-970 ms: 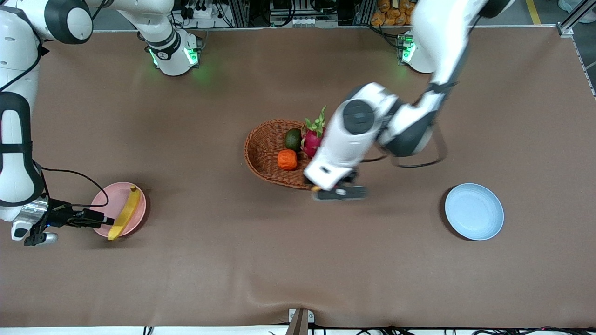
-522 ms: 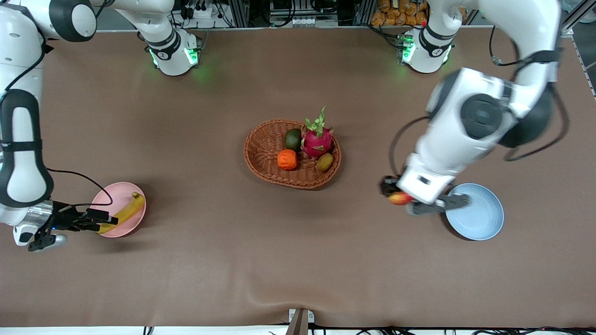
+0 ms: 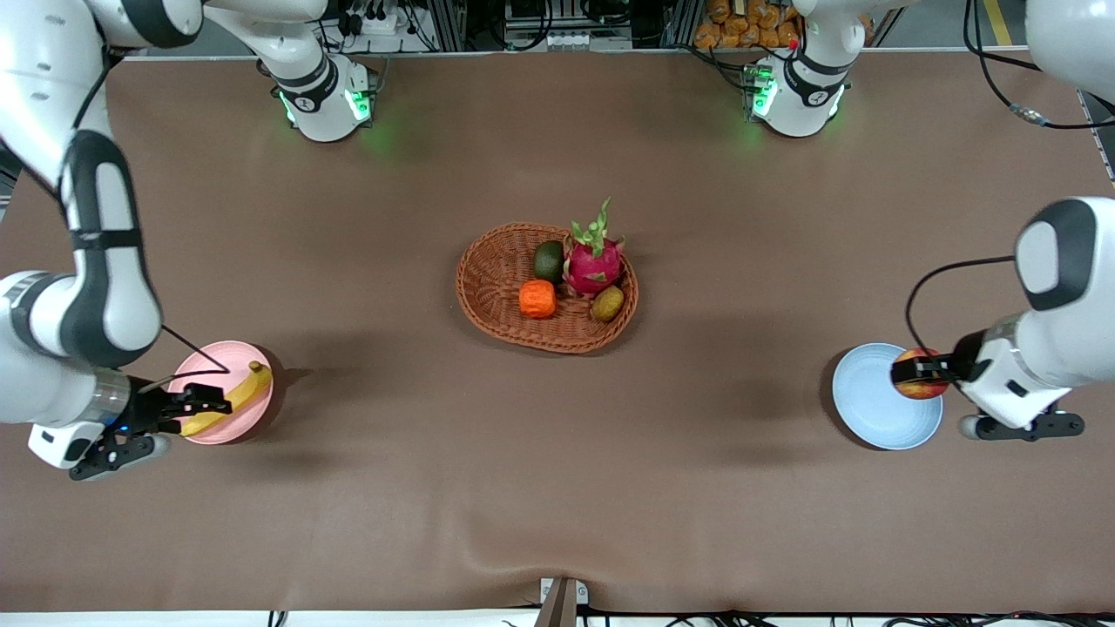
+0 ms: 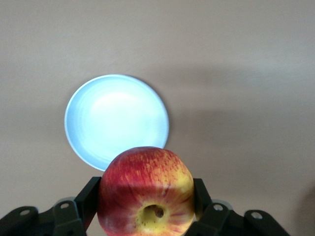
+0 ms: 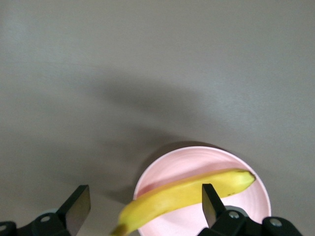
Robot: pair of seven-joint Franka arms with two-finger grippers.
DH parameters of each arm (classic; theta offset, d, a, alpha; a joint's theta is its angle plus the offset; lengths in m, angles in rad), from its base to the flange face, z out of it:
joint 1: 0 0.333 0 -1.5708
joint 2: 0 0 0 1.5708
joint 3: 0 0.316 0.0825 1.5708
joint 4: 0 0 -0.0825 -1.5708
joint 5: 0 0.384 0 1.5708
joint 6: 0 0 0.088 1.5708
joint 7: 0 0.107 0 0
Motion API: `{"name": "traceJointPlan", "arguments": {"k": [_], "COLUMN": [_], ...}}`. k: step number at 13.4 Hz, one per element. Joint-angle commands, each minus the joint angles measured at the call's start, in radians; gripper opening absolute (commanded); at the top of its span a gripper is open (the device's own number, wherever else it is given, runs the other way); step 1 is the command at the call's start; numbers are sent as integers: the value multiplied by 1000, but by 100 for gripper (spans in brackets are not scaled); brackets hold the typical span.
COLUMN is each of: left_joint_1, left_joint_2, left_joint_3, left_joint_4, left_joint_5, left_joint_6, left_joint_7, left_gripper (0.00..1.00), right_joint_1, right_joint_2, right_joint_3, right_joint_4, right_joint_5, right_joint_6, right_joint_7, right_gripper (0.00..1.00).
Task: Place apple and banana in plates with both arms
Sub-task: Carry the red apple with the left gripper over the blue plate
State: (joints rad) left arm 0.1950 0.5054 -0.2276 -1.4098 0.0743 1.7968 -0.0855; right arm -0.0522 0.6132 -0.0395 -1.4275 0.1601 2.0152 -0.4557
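A matte brown covering spreads over the whole surface, slightly rippled along the edge nearest the front camera. Soft shadows lie on it, and green light glows on it at two spots by its top edge. Above that edge stand metal frames and cables.

Two plates, one apple, one banana, one basket holding four fruits.

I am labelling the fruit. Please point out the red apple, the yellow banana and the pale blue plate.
red round apple [image 4: 145, 189], left wrist view, its front skin.
long yellow banana [image 5: 189, 192], right wrist view, mid-length.
pale blue round plate [image 3: 862, 401], front view, bare centre.
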Motion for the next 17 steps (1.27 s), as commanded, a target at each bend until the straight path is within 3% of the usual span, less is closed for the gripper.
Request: {"name": "traceJointPlan", "arguments": {"k": [1,4,6,9,13,15,17], "left_joint_1": [38,81,81,81,95,89,99], "left_joint_2": [45,85,88,129,205,226,258], "left_joint_3": [-9,-6,-6,-4,-2,-2,-4], "left_joint_4": [-6,-6,-8,-6,-5,-5,-6], "left_joint_5": [-1,1,2,18,19,12,9], "left_joint_6": [31,93,98,108,193,223,233], "left_joint_7": [29,107,128,141,236,236,242], "left_gripper": [0,0,0,0,0,0,0], "right_joint_1": [28,28,22,14,8,9,11], "right_joint_2": [-153,-324,-445,-527,-565,-601,-589], "right_joint_3": [-6,-7,-5,1,127,130,121], "right_joint_4": [-139,-284,-326,-288,-145,-139,-58], "right_joint_5": [-43,-43,-47,-50,-181,-182,-168], "right_joint_6": [-6,-35,-103,-283,-492,-529,-582], "right_joint_7": [77,91,142,219,388,390,394], "right_gripper": [100,100,100,100,100,100,100]}}
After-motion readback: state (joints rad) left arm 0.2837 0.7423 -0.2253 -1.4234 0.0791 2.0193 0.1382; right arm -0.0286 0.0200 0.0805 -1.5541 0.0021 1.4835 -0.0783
